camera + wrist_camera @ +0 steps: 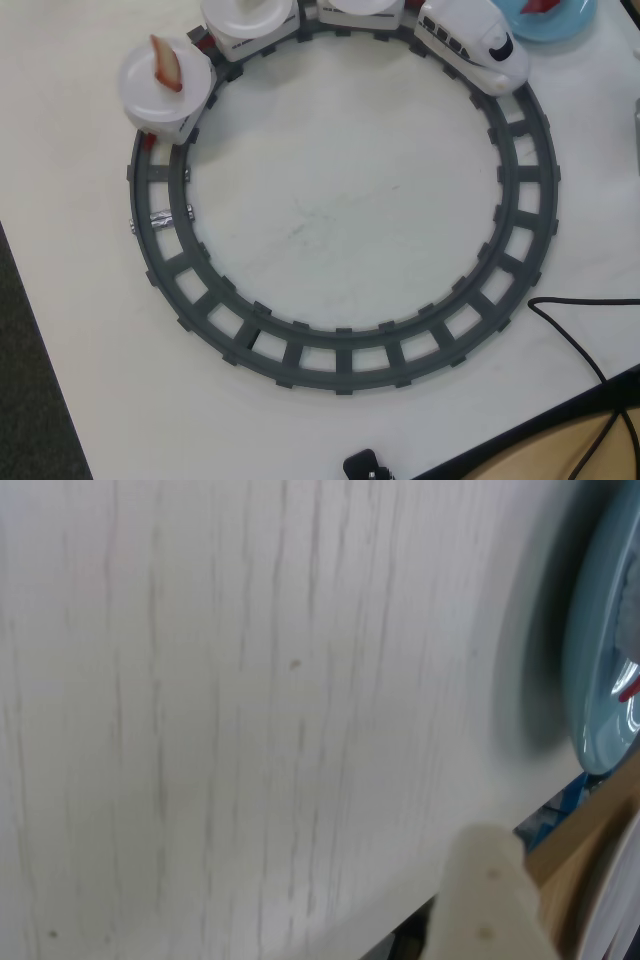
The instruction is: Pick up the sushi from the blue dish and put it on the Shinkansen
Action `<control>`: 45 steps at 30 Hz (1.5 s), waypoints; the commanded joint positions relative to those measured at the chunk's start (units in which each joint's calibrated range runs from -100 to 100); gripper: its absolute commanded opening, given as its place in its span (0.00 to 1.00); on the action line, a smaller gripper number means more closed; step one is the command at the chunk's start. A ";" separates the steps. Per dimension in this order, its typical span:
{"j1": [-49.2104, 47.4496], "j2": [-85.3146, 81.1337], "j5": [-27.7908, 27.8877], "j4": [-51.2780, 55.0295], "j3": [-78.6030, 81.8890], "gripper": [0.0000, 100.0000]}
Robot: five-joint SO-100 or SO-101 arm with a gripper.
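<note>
Nearest in the overhead view, a black cable [585,345] trails over the white table [330,220] at the right. The dark grey track [340,355] rings the middle. On its far side runs the Shinkansen [475,45], a striped piece [165,65] riding its last plate [160,90] at the left. Far right, the sushi [540,6] lies in the blue dish [560,22]. The wrist view shows one pale finger [490,900]; whether the gripper is open or closed, I cannot tell.

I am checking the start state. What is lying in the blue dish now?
The blue dish holds the red sushi, seen at the overhead view's top edge. The frame cuts off most of the dish, so other pieces cannot be ruled out.
</note>
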 commanded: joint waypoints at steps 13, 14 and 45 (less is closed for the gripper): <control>-1.60 0.49 0.24 -0.06 -0.71 0.28; -1.60 1.07 0.24 -0.14 -0.89 0.28; 0.52 90.34 1.29 -4.08 -78.27 0.35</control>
